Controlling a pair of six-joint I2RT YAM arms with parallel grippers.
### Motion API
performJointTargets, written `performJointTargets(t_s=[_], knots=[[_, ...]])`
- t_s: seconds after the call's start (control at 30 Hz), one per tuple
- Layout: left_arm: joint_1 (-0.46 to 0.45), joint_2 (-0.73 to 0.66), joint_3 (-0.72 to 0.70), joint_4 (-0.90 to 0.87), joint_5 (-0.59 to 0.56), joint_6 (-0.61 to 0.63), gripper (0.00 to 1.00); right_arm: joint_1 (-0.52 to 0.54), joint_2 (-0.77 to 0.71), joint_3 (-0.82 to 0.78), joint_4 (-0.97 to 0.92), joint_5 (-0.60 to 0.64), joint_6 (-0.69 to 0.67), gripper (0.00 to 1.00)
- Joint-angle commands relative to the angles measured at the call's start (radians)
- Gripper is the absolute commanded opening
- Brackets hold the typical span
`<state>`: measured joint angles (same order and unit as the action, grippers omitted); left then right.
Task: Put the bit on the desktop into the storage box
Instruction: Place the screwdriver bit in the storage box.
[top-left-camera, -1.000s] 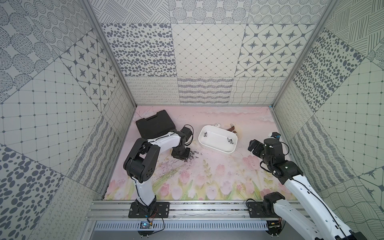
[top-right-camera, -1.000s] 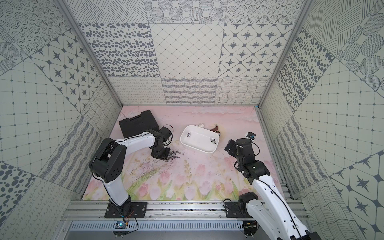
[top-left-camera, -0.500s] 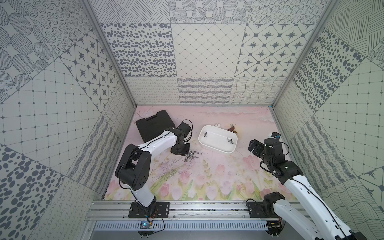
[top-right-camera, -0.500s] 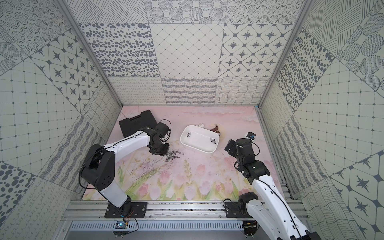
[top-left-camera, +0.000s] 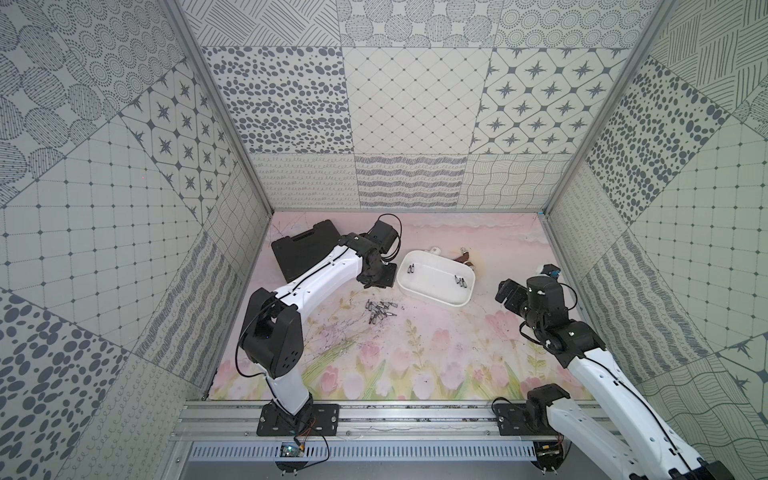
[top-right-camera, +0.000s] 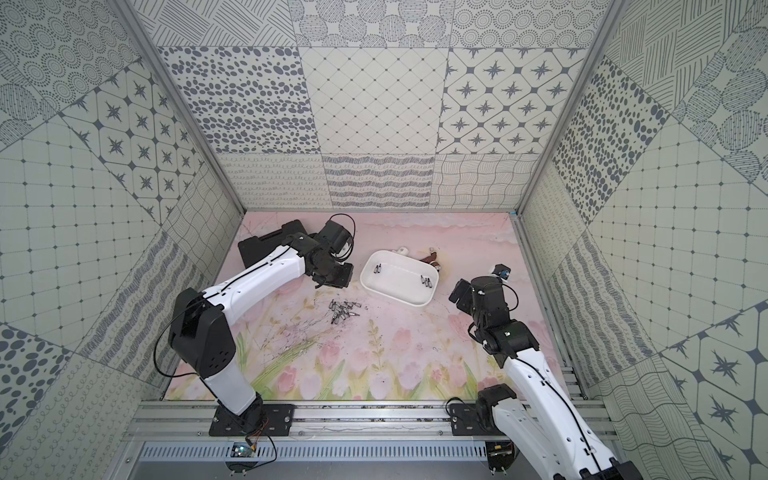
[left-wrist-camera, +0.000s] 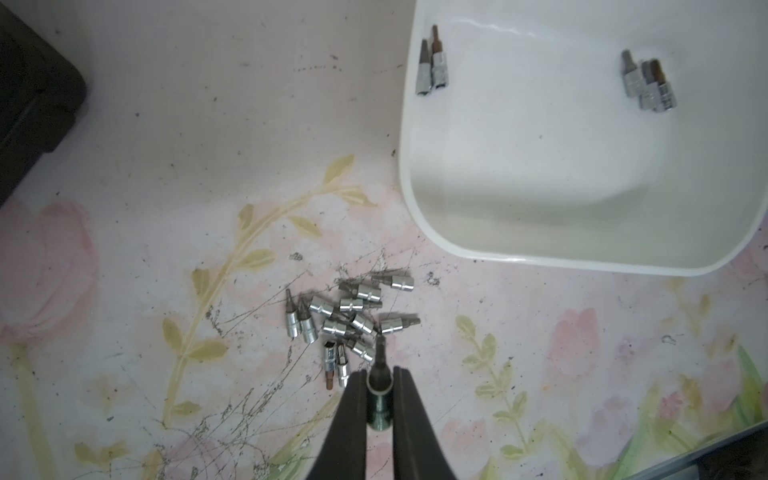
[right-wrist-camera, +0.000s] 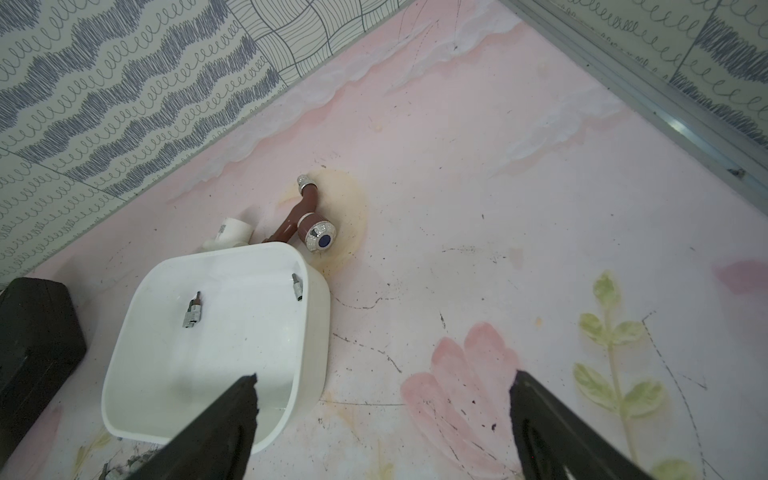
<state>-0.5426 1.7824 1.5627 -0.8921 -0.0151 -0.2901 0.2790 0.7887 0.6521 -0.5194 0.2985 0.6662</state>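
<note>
Black tool case (top-left-camera: 303, 245), brown tap (right-wrist-camera: 308, 203), white pipe fitting (right-wrist-camera: 232, 232)

Paired top views high over the whole desktop (top-left-camera: 415, 353); close wrist views, left seemingly straight down, storage box (left-wrist-camera: 582, 166) shared.

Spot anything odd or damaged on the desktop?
Yes: a yellowish stain rings the brown tap lying just behind the storage box, and dark scratches mar the desktop near the loose bits.

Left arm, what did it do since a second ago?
The left claw, clamped on one bit, lifted away from the pile on the desktop. The right claw, wide open, and the storage box stayed put.
</note>
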Motion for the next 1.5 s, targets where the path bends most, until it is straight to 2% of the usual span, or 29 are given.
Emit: performJointTargets(t_s=[0.0, 0.5, 0.97, 1.47], knots=[[-0.034, 0.085, 0.128, -0.058, -0.002, 0.026, 0.1, -0.006, -0.023, -0.007, 0.025, 0.021, -0.007, 0.97], [-0.072, 0.417, 0.488, -0.081, 0.037, 0.035, 0.08, -0.009, -0.048, -0.023, 0.025, 0.035, -0.028, 0.97], [-0.083, 0.617, 0.601, 0.007, -0.056, 0.02, 0.06, -0.011, -0.05, -0.026, 0.025, 0.039, -0.033, 0.97], [-0.085, 0.689, 0.61, 0.059, -0.12, 0.005, 0.07, -0.015, -0.042, -0.024, 0.025, 0.042, -0.04, 0.97]])
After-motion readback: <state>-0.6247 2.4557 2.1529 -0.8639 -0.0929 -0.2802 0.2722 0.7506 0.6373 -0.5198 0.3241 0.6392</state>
